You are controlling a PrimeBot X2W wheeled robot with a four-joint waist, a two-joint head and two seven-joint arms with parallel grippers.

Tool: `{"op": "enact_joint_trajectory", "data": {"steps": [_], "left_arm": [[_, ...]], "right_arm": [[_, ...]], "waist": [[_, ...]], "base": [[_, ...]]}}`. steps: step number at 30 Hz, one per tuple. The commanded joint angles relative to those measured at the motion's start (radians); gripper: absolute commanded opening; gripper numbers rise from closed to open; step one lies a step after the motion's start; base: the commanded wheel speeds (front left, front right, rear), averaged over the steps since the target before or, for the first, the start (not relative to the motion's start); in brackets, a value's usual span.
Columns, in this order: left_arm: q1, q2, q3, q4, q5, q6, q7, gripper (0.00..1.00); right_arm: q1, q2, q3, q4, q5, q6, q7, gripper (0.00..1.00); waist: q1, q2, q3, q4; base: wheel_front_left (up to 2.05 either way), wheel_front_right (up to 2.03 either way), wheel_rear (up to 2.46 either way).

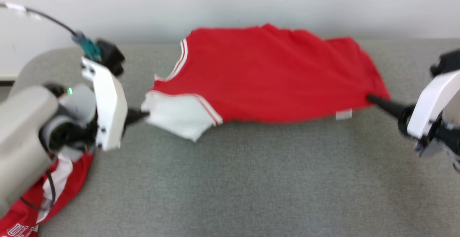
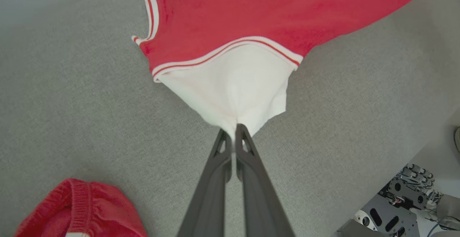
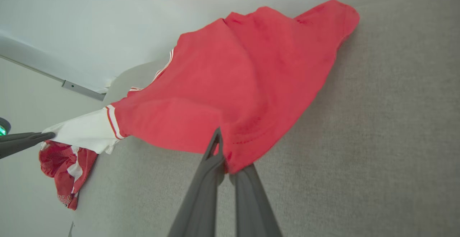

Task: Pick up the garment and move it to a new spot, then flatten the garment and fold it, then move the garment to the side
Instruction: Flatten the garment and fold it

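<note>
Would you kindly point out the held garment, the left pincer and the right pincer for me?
held garment (image 1: 273,75), head view, middle of its red body.
left pincer (image 2: 234,129), left wrist view, midway between its fingertips.
right pincer (image 3: 228,154), right wrist view, midway between its fingertips.

The head view looks down from above onto the grey desk (image 1: 230,186), the left end effector (image 1: 143,114) at its left edge, the right end effector (image 1: 370,98) at its right. Each wrist view sits close behind its own end effector, looking along the fingers. All three share the garment (image 1: 273,75) spanning between both end effectors.
</note>
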Motion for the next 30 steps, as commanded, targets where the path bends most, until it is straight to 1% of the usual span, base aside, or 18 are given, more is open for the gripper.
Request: {"op": "enact_joint_trajectory", "data": {"steps": [1, 4, 8, 16, 22, 25, 30], "left_arm": [[0.032, 0.017, -0.003, -0.023, -0.024, 0.011, 0.009, 0.00], [0.097, 0.055, -0.012, -0.110, -0.061, 0.039, 0.048, 0.00], [0.168, 0.111, -0.018, -0.223, -0.124, 0.068, 0.114, 0.00], [0.255, 0.227, -0.025, -0.430, -0.221, 0.127, 0.196, 0.00], [0.331, 0.293, -0.028, -0.570, -0.302, 0.156, 0.215, 0.00], [0.366, 0.321, -0.030, -0.633, -0.338, 0.169, 0.230, 0.00], [0.416, 0.366, -0.034, -0.713, -0.369, 0.187, 0.259, 0.00]], "right_arm": [[0.027, -0.014, 0.008, -0.007, 0.005, -0.002, 0.014, 0.00], [0.078, -0.029, 0.034, -0.026, 0.019, -0.002, 0.052, 0.00], [0.126, -0.066, 0.070, -0.068, 0.017, -0.002, 0.095, 0.00], [0.229, -0.167, 0.121, -0.215, 0.004, -0.002, 0.126, 0.00], [0.319, -0.275, 0.157, -0.332, 0.031, -0.002, 0.142, 0.00], [0.363, -0.342, 0.180, -0.402, 0.041, -0.002, 0.143, 0.00], [0.423, -0.456, 0.218, -0.528, 0.066, -0.002, 0.139, 0.00]], "waist": [[0.0003, -0.0001, -0.032, 0.000], [0.0003, -0.0001, -0.060, 0.002], [0.0003, -0.0001, -0.088, 0.008], [0.0003, -0.0001, -0.123, 0.017], [0.0003, -0.0001, -0.138, 0.025], [0.0003, -0.0001, -0.142, 0.028], [0.0003, -0.0001, -0.154, 0.029]], "base": [[0.00, 0.00, 0.00], [0.00, 0.00, 0.00], [0.00, 0.00, 0.00], [0.00, 0.00, 0.00], [0.00, 0.00, 0.00], [0.00, 0.00, 0.00], [0.00, 0.00, 0.00]]}}
